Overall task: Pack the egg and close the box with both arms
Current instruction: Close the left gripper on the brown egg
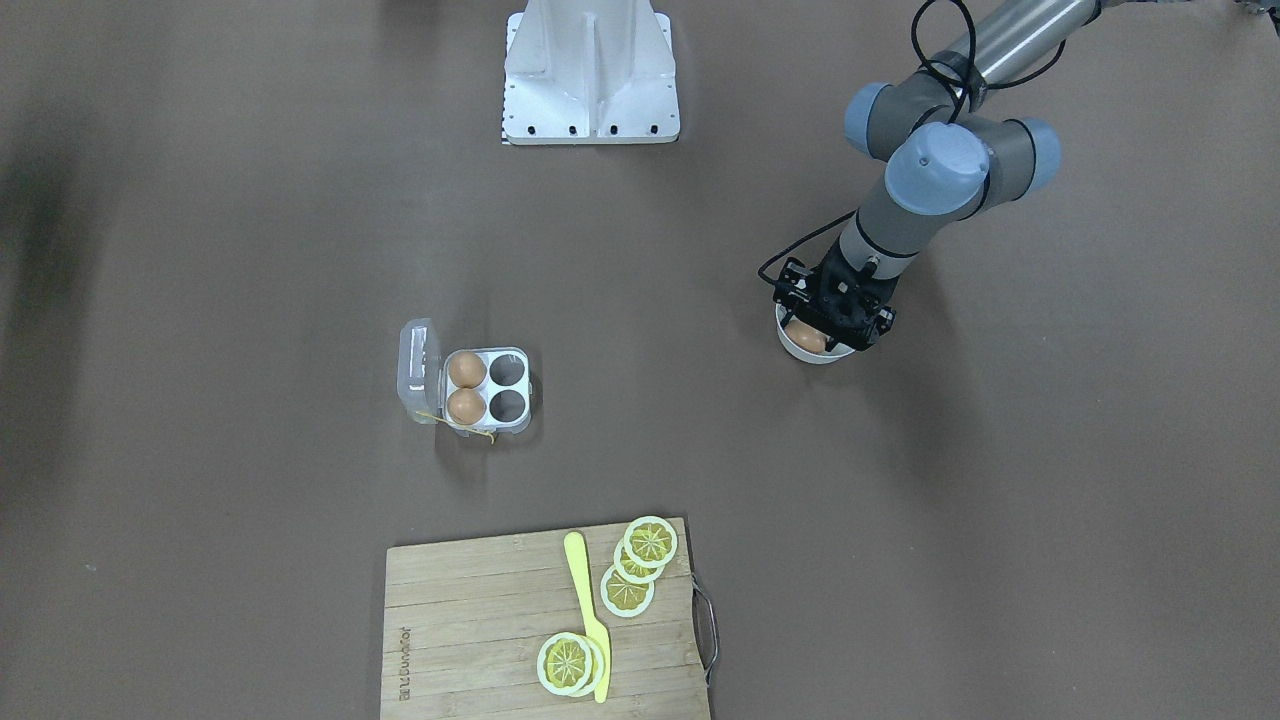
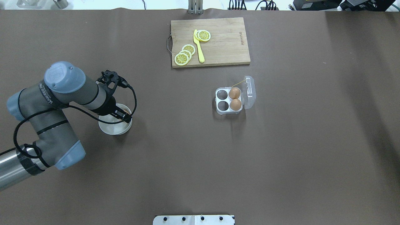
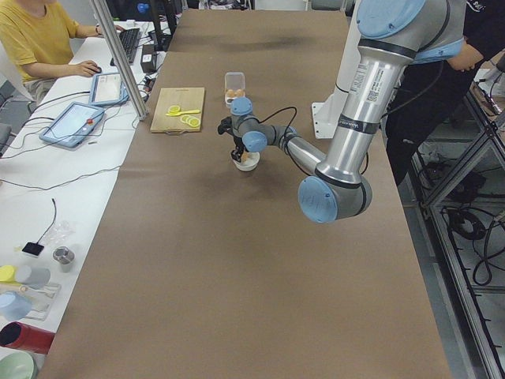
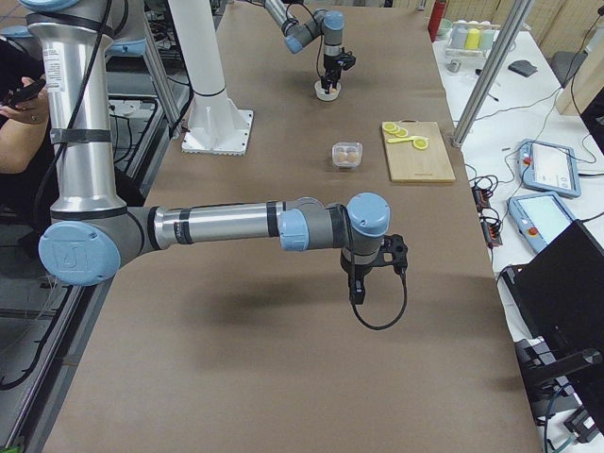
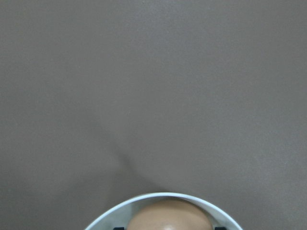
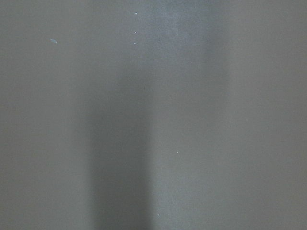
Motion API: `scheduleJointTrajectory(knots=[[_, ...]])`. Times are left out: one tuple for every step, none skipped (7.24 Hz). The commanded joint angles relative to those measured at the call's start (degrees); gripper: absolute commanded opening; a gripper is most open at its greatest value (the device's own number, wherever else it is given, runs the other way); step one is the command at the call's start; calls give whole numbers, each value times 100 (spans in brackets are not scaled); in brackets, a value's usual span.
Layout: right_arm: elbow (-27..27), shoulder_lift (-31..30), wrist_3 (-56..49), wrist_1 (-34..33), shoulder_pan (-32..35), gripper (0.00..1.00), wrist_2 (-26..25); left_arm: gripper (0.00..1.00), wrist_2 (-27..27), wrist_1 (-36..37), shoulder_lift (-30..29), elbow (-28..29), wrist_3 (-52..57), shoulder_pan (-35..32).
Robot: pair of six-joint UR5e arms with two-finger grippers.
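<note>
While left arm (image 2: 62, 93) bends over bowl (image 2: 109, 128), left claw (image 2: 123, 114) straddles egg (image 5: 170, 216), grip unclear; right claw (image 4: 357, 288) unreadable.

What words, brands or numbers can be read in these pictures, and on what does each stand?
"UR" logo: on left arm's joint cap.
Lettering along left arm's link: too blurred to read.
Burnt brand on board: too small to read.
Nothing else is readable.
</note>
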Motion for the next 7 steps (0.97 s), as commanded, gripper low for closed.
scheduleJointTrajectory(knots=[[2,0,0,-8,0,100,0,65,7,-1,-4,-13,-1,14],[2,0,0,1,0,100,0,57,85,-1,-4,-14,-10,84],[2,0,0,-8,0,100,0,52,208,-1,-4,-14,-1,146],[2,0,0,-8,0,100,0,46,200,-1,5,-22,-1,146],[2,0,0,1,0,100,0,46,183,-9,83,-57,7,146],[2,0,0,1,0,100,0,46,148,-9,110,-101,7,146],[2,0,0,1,0,100,0,46,130,-1,128,-136,164,138]])
